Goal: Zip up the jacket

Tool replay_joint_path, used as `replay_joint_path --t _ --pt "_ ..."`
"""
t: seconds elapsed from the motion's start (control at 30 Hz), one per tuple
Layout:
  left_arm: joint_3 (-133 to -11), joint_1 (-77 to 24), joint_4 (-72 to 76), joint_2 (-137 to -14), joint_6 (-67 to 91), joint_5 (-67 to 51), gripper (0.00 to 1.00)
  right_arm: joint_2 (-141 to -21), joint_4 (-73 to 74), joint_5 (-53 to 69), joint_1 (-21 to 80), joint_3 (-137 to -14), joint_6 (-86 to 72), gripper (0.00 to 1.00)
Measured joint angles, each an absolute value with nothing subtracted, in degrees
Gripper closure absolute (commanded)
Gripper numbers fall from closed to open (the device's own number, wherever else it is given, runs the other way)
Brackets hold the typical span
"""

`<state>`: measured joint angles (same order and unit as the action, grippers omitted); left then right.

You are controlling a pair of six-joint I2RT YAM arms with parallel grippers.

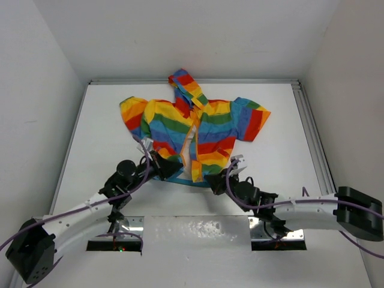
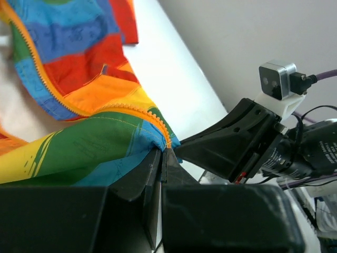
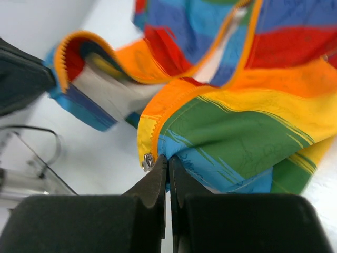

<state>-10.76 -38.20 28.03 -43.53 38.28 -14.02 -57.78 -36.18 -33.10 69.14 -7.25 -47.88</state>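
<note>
The rainbow-striped jacket point(image 1: 195, 129) lies open-fronted on the white table, hood toward the back. My left gripper point(image 1: 161, 167) is shut on the blue bottom corner of the jacket's left front panel point(image 2: 79, 142), right at the end of its orange zipper teeth point(image 2: 158, 120). My right gripper point(image 1: 217, 177) is shut on the blue hem corner of the other front panel point(image 3: 231, 132), beside the small metal zipper slider point(image 3: 148, 161). The two front edges are apart, with pale lining point(image 3: 113, 92) showing between them.
The white table point(image 1: 102, 120) is boxed in by white walls, with a metal rail point(image 1: 312, 132) along its right edge. The right arm with its wrist camera point(image 2: 276, 79) sits close beside my left gripper. Both arm bases stand at the near edge.
</note>
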Motion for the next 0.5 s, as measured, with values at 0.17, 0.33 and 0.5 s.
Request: replay_joint_path --t 0.17,0.33,0.5 --pt "-11.53 -38.20 30.20 -45.74 39.90 -15.90 1.00 -56.29 -47.62 -34.57 69.14 -4.27 -46.24 1.00" --pt "-11.53 -38.22 31.70 -48.69 41.30 -17.63 1.00 -56.75 -55.61 -35.68 69.14 -2.61 -45.60 1.00" --pt "-11.57 -38.22 33.47 -50.11 42.17 -19.16 1.00 -59.64 -60.73 -35.81 69.14 -2.59 -45.08 1.00"
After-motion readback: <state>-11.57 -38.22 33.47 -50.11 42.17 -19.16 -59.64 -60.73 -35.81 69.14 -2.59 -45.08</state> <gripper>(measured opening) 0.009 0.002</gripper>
